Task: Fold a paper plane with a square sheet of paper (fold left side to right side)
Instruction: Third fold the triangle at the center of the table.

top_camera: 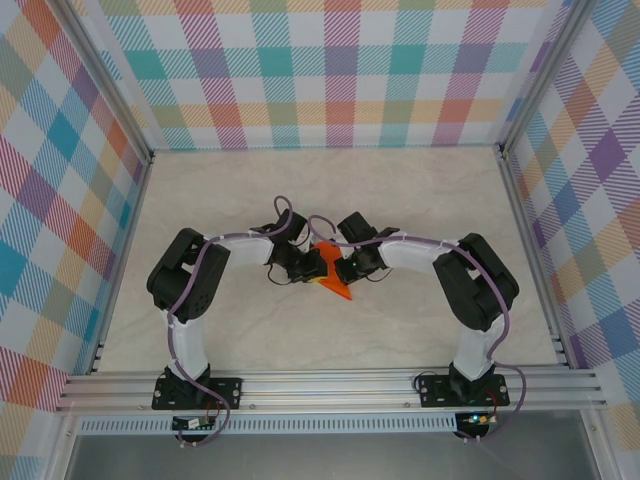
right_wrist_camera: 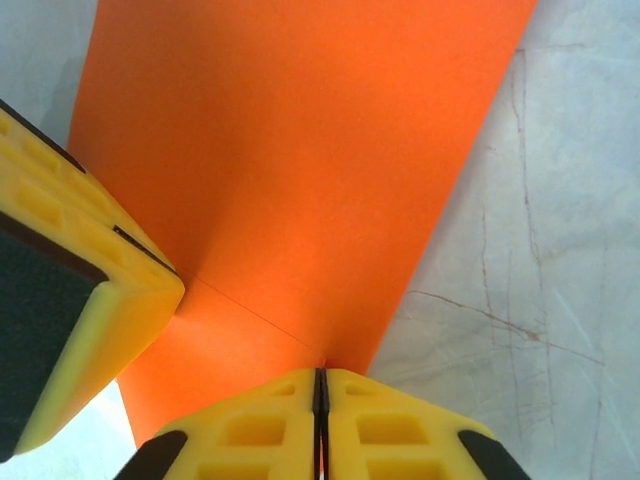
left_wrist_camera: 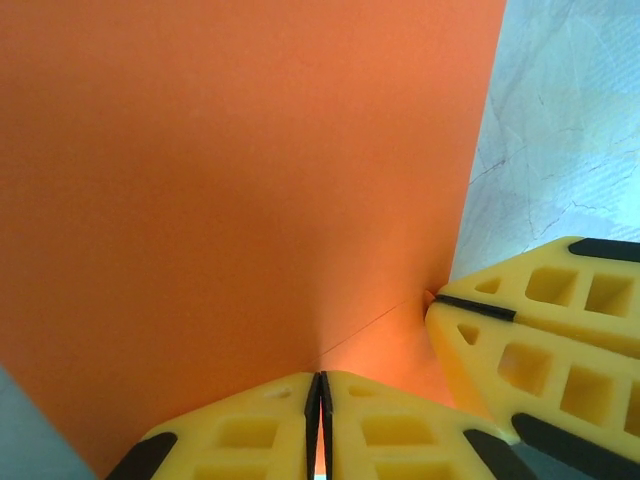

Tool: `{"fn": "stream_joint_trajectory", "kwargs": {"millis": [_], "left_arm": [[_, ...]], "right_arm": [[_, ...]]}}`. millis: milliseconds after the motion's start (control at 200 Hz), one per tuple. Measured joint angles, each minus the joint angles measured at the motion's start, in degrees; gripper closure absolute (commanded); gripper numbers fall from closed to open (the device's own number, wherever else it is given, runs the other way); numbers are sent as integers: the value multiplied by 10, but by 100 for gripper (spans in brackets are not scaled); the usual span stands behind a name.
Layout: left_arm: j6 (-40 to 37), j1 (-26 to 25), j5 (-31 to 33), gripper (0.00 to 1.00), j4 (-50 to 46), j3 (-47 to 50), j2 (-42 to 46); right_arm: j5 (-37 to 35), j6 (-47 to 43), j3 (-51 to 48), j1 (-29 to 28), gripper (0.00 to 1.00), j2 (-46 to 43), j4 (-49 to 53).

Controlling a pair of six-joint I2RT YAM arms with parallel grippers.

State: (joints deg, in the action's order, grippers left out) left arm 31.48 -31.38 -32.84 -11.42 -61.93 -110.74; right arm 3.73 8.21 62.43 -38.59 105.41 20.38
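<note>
- Item: orange paper, 1 pc, plain, unmarked. Loc: mid-table, lying on the surface between the two gripper tips, roughly centre of the top view. Lower corner points toward the near edge.
- L arm: reaches in from the left, elbow bent. The left gripper meets the paper's left side.
- Left gripper, own cam: yellow fingers pressed together, thin dark seam betw. them, paper edge nipped in that seam. Faint crease line runs across the sheet from the seam toward the other gripper.
- R arm: mirrors the left, coming in from the right. The right gripper is on the paper's right side.
- Right gripper, own cam: fingers closed flat on each other, paper edge pinched at the tips.
- Cross-views: right gripper seen from the L wrist, tips at the paper's right side, just beside the left one. Left gripper seen from the R wrist, tips likewise on the sheet.
- Paper surface: smooth, flat, bright orange, one straight long edge against the table behind it.
- Table: pale marble-look top.
- Surround: plaid walls on three sides, alu rail along the near edge w/ both arm bases bolted on.
</note>
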Motion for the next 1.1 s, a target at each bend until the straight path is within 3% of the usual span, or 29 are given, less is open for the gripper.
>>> {"fn": "stream_joint_trajectory", "kwargs": {"millis": [105,220,395,590,1100], "left_arm": [[0,0,1,88,7,5,2],[0,0,2,88,11,7,3],[0,0,3,88,11,8,3],[0,0,3,88,11,8,3],[0,-1,5,88,11,8,4]], "right_arm": [[6,15,0,9,57,-29,23],[20,23,0,18,53,-83,36],[103,46,-17,22,61,-126,29],[216,100,-46,22,66,-89,22],[238,141,-48,22,67,-33,18]]}}
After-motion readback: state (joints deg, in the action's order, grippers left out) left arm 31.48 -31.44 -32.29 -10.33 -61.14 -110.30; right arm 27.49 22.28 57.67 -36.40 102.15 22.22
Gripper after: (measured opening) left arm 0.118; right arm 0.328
